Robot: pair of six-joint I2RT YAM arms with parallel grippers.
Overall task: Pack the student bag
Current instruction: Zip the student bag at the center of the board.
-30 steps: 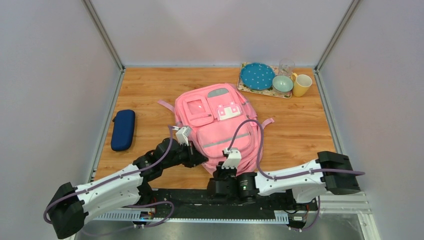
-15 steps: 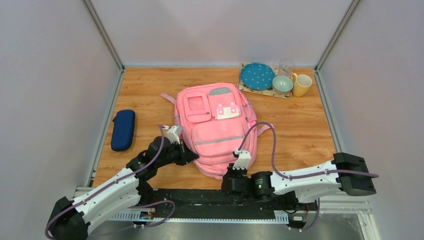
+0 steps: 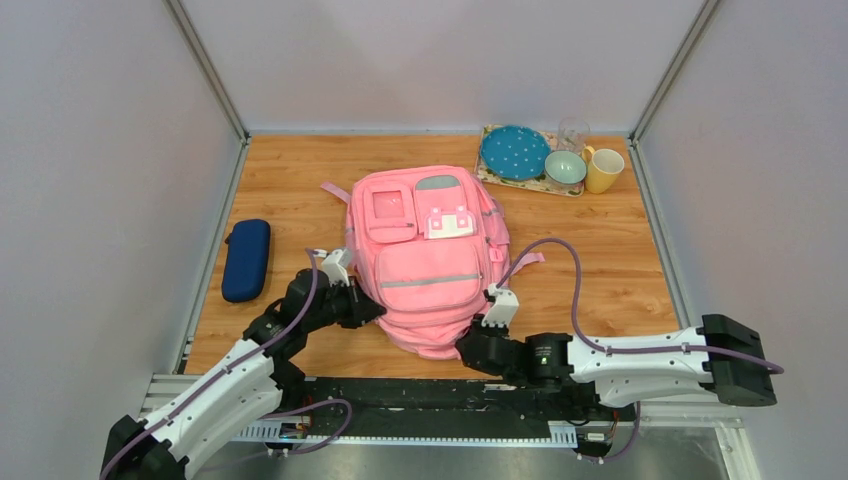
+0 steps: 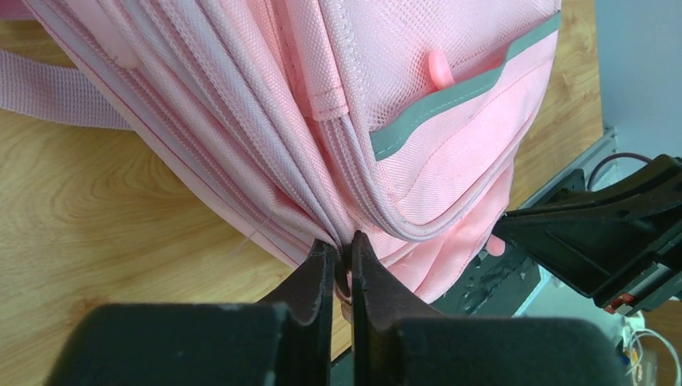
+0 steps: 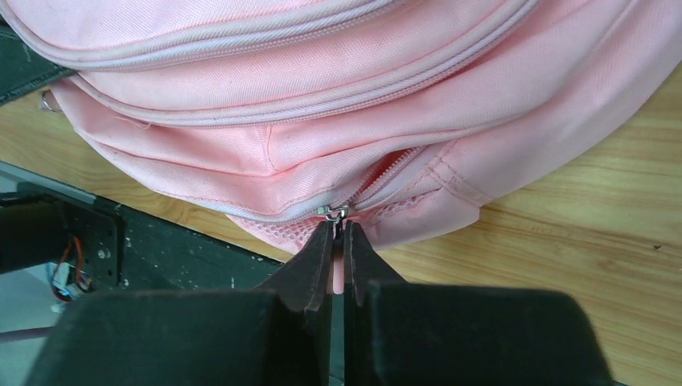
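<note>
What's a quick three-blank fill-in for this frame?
1. The right gripper pinches the zipper pull of the ____ student bag.
2. The navy case lies on the bag's ____ side, apart from it.
3. The mug in the far corner is ____.
Missing: pink; left; yellow.

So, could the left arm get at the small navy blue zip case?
Probably not yet: the left gripper is shut on the large pink fabric backpack; otherwise nothing blocks the zip case.

Bright, even overhead light, soft shadows; nearest the lens the left pincer (image 4: 341, 256) looks blurred.
</note>
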